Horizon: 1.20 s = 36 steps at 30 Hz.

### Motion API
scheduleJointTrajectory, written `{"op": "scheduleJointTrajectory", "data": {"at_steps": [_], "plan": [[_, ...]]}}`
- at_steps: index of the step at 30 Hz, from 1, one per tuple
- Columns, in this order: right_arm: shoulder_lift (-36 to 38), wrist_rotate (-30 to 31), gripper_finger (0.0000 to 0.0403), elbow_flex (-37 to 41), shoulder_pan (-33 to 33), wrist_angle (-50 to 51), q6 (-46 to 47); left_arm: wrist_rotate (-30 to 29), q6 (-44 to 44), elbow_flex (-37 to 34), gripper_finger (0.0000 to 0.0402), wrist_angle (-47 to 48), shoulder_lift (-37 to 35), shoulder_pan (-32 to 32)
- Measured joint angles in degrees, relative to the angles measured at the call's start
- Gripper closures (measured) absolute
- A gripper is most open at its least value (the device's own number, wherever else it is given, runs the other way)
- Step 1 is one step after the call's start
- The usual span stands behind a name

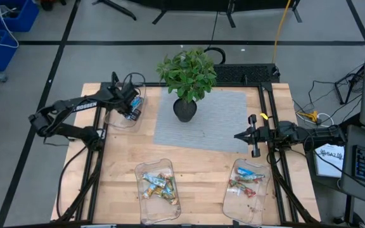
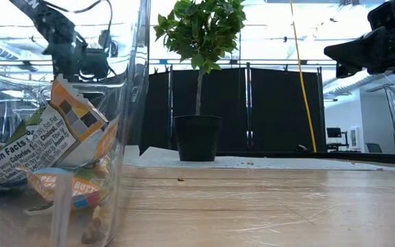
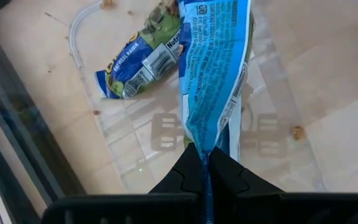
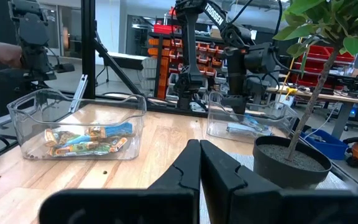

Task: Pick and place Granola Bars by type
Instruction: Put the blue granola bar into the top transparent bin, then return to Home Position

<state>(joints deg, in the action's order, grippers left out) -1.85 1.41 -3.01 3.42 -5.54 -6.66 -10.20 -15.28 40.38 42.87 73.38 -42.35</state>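
The left tool (image 3: 204, 163) is clenched on the end of a blue-white granola bar (image 3: 213, 74), holding it over the clear tray (image 1: 124, 114) near the surface's far left corner. A second blue-white bar (image 3: 140, 61) lies on that tray's floor. The right tool (image 1: 238, 135), clenched on nothing, hovers by the right edge of the surface (image 1: 195, 171), beside the grey mat (image 1: 220, 120) that carries the potted plant (image 1: 187, 79). A tray (image 1: 158, 190) at the middle of the near edge holds a heap of green-yellow-orange bars (image 1: 159, 185). Another tray (image 1: 246, 190) at the near right corner holds a few bars (image 1: 248, 180) with red and blue wrappers
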Motion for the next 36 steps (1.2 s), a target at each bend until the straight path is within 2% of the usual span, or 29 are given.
{"op": "scheduleJointTrajectory", "data": {"at_steps": [12, 14, 21, 29, 33, 36], "plan": [[0.0, 0.0, 0.0403, 0.0, 0.0, 0.0, 0.0, 0.1, 1.1, 0.0, 0.0394, 0.1, 0.0, 0.0], [0.0, 0.0, 0.0403, 0.0, 0.0, 0.0, 0.0, -0.5, 0.0, 0.0, 0.0382, 0.1, 0.0, 0.0], [0.0, 0.0, 0.0403, 0.0, 0.0, 0.0, 0.0, -3.6, -3.4, 0.0, 0.0261, 0.1, 0.0, 0.0], [0.0, 0.0, 0.0403, 0.0, 0.0, 0.0, 0.0, -2.3, -3.4, 0.0, 0.0112, 0.1, 0.0, 0.0], [0.0, 0.0, 0.0403, 0.0, 0.0, 0.0, 0.0, -0.8, -2.0, 0.1, 0.0066, -0.2, -0.2, 0.0], [0.0, 0.0, 0.0403, 0.0, 0.0, 0.0, 0.0, 2.2, 2.3, 0.1, 0.0046, -4.3, -2.8, 0.4]]}}
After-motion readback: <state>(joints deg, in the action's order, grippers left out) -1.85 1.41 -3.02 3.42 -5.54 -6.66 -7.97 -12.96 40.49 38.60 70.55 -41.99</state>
